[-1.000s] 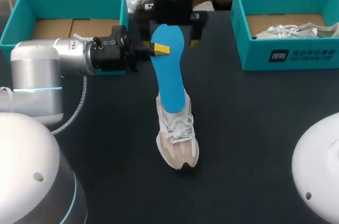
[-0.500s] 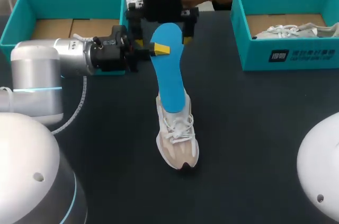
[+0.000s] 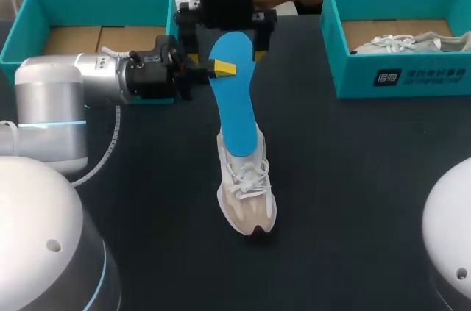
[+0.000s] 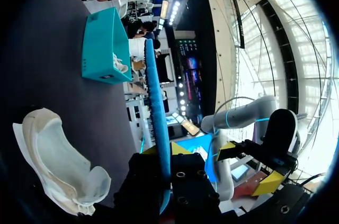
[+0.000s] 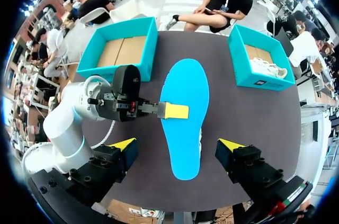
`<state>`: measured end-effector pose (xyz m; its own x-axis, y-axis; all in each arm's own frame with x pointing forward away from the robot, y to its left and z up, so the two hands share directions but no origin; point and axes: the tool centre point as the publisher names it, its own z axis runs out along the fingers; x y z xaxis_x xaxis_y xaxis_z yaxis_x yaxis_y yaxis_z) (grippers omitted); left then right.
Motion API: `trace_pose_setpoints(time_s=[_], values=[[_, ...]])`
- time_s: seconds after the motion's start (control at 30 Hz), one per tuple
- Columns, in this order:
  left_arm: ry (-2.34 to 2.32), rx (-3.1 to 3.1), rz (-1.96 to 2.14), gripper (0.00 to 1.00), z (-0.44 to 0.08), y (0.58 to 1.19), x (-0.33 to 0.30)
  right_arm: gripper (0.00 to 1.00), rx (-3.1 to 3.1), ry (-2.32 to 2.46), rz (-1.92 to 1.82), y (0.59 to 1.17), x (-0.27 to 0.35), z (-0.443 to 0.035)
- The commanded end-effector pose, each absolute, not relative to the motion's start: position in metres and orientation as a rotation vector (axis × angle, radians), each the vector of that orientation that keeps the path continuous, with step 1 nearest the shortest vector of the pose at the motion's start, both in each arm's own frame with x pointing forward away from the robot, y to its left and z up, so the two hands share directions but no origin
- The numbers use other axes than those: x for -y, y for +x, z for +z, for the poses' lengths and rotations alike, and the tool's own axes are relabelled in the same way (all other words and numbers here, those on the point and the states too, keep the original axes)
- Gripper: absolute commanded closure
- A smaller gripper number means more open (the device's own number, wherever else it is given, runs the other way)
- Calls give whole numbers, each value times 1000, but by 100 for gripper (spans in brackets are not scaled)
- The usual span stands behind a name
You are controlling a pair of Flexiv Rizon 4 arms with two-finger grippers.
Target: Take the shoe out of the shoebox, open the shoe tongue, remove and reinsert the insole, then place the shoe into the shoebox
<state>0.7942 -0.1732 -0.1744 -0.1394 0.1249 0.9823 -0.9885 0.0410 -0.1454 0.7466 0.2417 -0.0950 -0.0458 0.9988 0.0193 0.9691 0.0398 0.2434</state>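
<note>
A blue insole (image 3: 235,98) slopes up out of a beige sneaker (image 3: 246,197) that stands mid-table with its toe toward the front. My left gripper (image 3: 224,68) comes in from the left and is shut on the insole's edge near its upper end. In the left wrist view the insole (image 4: 156,102) shows edge-on between the yellow tips, with the sneaker (image 4: 53,166) below. My right gripper (image 3: 224,23) hangs open above the insole's far end. From the right wrist, the insole (image 5: 184,113) lies beneath the wide-apart fingers of the right gripper (image 5: 177,145), and nothing is between them.
A teal shoebox (image 3: 88,2) with a bare cardboard floor stands at the back left. At the back right, a second teal box (image 3: 401,79) holds another pale sneaker (image 3: 412,43). Dark tabletop (image 3: 353,179) spreads around the shoe.
My right gripper has shifted a little to the left and toward the far edge above the insole. The left gripper, the insole and the sneaker have not moved.
</note>
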Motion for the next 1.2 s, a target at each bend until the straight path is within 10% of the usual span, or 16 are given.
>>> trace_pose_setpoints(time_s=[0.03, 1.2], values=[[1014, 1244, 1332, 100, -174, 793, 173, 0, -2147, 2057, 289, 747, -241, -96], [1014, 1244, 1332, 100, -174, 793, 173, 0, -2199, 2116, 371, 750, -232, -97]])
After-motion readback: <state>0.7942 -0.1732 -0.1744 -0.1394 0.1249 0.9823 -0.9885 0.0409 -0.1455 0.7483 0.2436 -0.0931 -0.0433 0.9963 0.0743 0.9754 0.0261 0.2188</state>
